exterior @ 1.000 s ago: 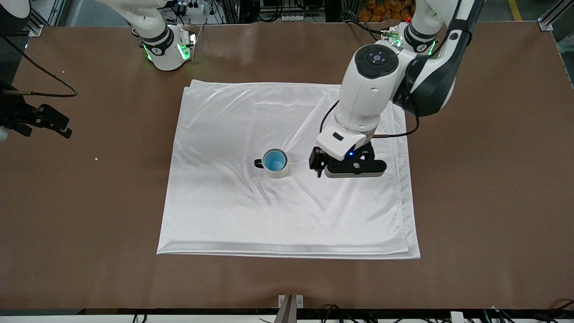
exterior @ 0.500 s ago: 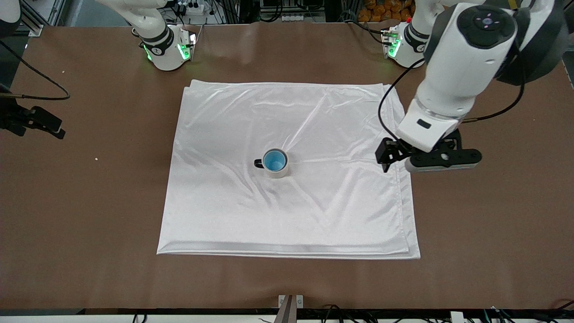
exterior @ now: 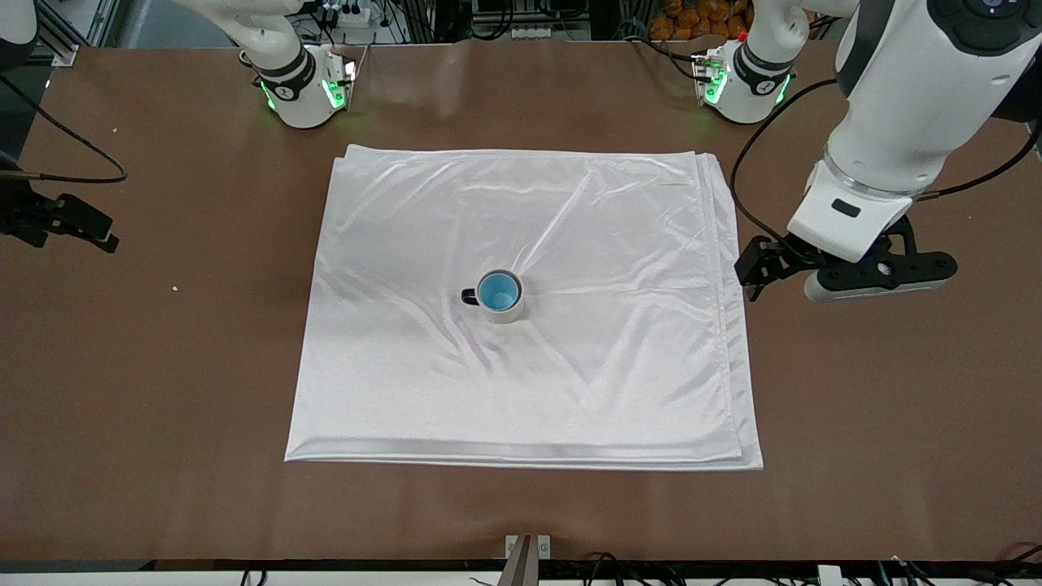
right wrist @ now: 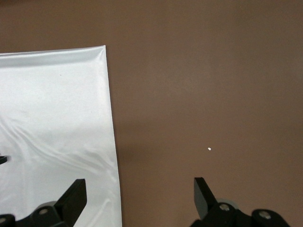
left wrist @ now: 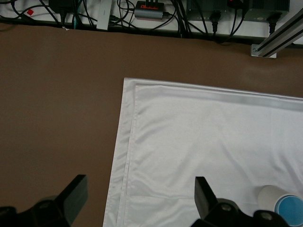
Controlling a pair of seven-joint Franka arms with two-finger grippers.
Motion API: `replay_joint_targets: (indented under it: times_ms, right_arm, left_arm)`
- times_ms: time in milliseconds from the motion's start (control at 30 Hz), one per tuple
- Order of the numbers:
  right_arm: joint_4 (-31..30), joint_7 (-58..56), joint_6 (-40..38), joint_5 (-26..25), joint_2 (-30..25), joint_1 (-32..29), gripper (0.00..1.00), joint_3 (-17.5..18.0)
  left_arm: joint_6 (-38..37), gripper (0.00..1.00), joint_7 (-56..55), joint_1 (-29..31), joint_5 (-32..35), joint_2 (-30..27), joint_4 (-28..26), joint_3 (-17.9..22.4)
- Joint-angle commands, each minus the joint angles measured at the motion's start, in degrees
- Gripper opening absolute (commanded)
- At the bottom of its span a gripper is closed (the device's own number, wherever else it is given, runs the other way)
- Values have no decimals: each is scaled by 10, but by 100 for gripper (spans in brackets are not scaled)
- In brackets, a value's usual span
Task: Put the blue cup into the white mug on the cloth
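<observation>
From across the table, the small light-blue tapered cup already sits inside the small off-white mug with the black handle, and the pair stands near the middle of the large shiny white folded cloth. By the look of it the placing is done; all that seems left is for the arms to clear off. The left gripper hangs just off the cloth's edge at the left arm's end, over the bare brown table, with nothing in it. The right gripper waits over the table at the right arm's end.

In the left wrist view, its black fingers stand wide apart and empty above the cloth's border, with the mug and blue cup at the frame's edge.

The right wrist view shows its fingers spread wide too, holding nothing, over the cloth's edge and bare table.
</observation>
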Motion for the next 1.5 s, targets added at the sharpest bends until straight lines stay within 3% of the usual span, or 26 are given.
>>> replay_joint_targets:
  times_ms: [0,167,600,1033,1300,1467]
  right_arm:
    - [5,9,-5,7,2,-3,100,1]
    - [5,9,-1,7,2,-3,100,1]
    - [6,12,2,7,3,-1,100,2]
    - [7,12,3,6,3,-3,100,2]
    - [6,12,4,6,4,0,100,2]
    - [6,12,4,6,4,-2,100,2]
  left_arm:
    - [-5,100,12,33,-3,-16,-12,-5]
    - [-6,100,36,58,-46,-19,-13,-4]
    - [-31,100,69,65,-45,-37,-16,2]
    - [-60,100,151,128,-62,-58,-24,-1]
    - [-74,100,157,182,-66,-65,-29,-43]
    - [-81,100,146,186,-61,-71,-32,-57]
